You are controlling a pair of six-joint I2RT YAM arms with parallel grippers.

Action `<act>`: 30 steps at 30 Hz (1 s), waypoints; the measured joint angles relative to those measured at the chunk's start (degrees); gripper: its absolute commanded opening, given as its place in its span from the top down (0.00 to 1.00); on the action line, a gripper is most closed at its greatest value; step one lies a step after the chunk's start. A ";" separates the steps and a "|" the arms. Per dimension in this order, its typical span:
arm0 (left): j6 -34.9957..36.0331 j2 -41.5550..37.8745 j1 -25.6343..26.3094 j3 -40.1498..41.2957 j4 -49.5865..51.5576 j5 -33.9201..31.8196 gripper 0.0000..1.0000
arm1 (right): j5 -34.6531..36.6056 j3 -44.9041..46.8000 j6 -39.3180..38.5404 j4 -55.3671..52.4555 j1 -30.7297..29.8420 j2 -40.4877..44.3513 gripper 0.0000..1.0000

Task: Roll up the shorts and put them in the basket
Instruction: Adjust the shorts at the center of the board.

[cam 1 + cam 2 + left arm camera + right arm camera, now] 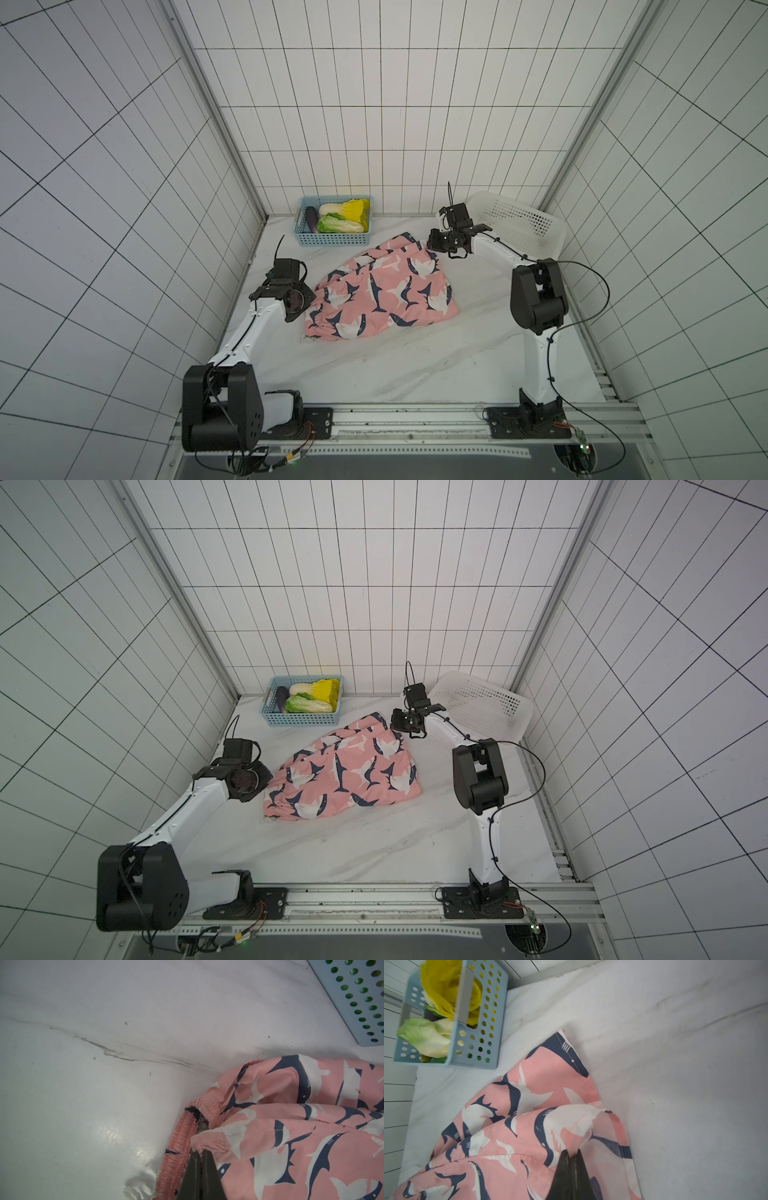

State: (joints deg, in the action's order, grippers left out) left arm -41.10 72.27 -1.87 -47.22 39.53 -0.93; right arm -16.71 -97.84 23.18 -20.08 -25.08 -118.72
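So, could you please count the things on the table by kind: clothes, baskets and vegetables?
Clothes: 1, pink shark-print fabric shorts
Baskets: 2, blue perforated plastic basket, white perforated plastic basket
Vegetables seen: 3, dark purple eggplant, yellow-leaved cabbage, green-leaved cabbage
Total: 6

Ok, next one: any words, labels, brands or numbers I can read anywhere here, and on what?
None can be read in any view.
The shorts carry only a shark print, no lettering.
The blue basket and the white basket show no label or brand.
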 measured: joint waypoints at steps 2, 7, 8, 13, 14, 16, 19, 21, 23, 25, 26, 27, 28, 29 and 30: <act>-0.17 -1.42 -0.33 0.00 0.52 0.44 1.00 | -0.26 0.42 0.22 1.09 0.26 3.13 1.00; -0.98 -5.77 -1.60 0.00 1.25 1.18 1.00 | -0.57 -0.92 1.11 3.63 0.39 7.65 1.00; -1.14 -6.29 -1.86 0.00 1.18 1.14 1.00 | -0.68 -2.19 1.31 3.50 0.37 7.45 1.00; -1.55 -4.72 -2.56 -0.50 -1.46 0.81 1.00 | -1.77 -19.89 1.51 0.87 0.24 -2.49 1.00; -1.55 -3.19 -2.58 -1.20 -1.66 0.85 1.00 | -1.92 -23.67 1.51 0.26 0.20 -5.35 1.00; -1.51 1.11 -2.73 -3.45 -1.70 0.79 1.00 | -1.84 -29.42 1.51 -0.50 0.09 -10.67 1.00; -1.36 8.00 -3.08 -6.38 -1.88 0.35 0.77 | -0.57 -35.98 1.57 -3.02 0.22 -19.23 0.79; -1.20 10.80 -3.19 -6.97 -1.40 -0.44 0.53 | 0.83 -37.35 1.33 -4.94 0.35 -22.86 0.65; -1.09 12.00 -3.45 -7.02 -0.50 -0.94 0.41 | 2.58 -37.20 0.96 -7.87 0.37 -24.57 0.62; -0.92 11.50 -3.52 -7.08 0.70 -1.31 0.33 | 4.28 -36.02 0.00 -9.92 0.37 -24.30 0.61; -0.63 10.75 -3.54 -7.15 1.18 -1.44 0.33 | 5.09 -34.99 -0.61 -10.32 0.39 -23.34 0.61; -0.26 9.51 -3.52 -7.28 1.70 -1.55 0.34 | 5.88 -33.16 -1.29 -10.62 0.37 -21.64 0.62; 0.17 7.76 -3.45 -7.43 2.10 -1.57 0.34 | 6.56 -30.88 -1.90 -10.84 0.31 -19.41 0.62; 0.61 6.23 -3.32 -7.56 2.32 -1.46 0.35 | 6.82 -28.04 -2.38 -10.99 0.17 -16.52 0.62; 1.25 3.91 -3.02 -7.74 2.23 -1.29 0.37 | 6.95 -24.70 -2.93 -11.15 -0.04 -12.87 0.63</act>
State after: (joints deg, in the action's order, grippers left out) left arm -39.86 76.18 -4.89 -54.96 41.76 -2.22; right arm -9.76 -122.54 20.25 -31.22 -25.12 -131.59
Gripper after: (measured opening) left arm 0.657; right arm 0.377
